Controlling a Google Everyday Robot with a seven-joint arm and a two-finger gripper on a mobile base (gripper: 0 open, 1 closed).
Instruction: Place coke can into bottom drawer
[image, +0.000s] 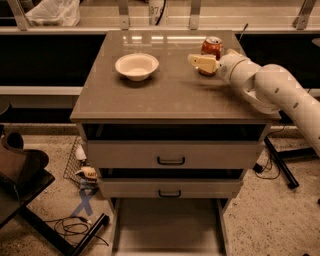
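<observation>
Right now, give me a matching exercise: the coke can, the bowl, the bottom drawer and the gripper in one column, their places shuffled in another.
1. coke can
2. white bowl
3. bottom drawer
4. gripper

A. pulled out, low by the floor
B. left side of the cabinet top
C. upright, back right of the top
D. close by the can, above the top

Pairs: 1-C, 2-B, 3-A, 4-D.
</observation>
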